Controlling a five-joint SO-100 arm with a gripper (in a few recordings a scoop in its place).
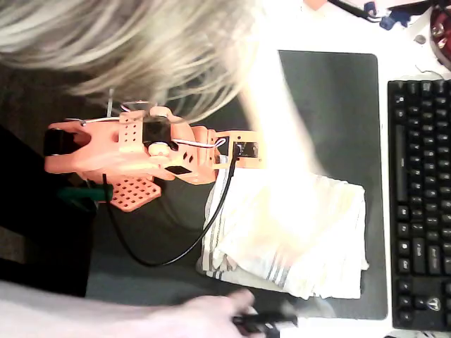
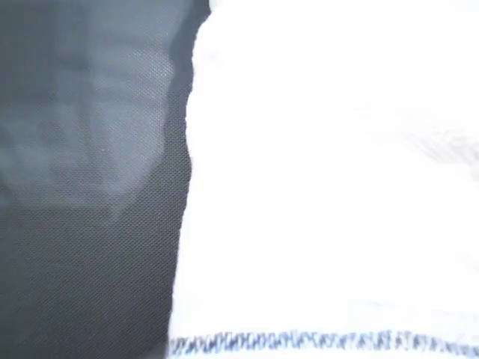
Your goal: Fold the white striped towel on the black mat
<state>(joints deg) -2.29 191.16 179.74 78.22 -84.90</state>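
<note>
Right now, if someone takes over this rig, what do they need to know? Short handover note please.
Gripper: the orange arm reaches over the left part of the black mat; its far end is washed out by glare in the overhead view, so open or shut cannot be told.
Towel: the white striped towel lies bunched on the lower part of the mat, already doubled over with layered edges at its left side. In the wrist view its hemmed edge is very close to the camera.
Nearby: a black keyboard right of the mat, and a person's hand at the bottom edge.
Left: the fold looks rough; square it up.
</note>
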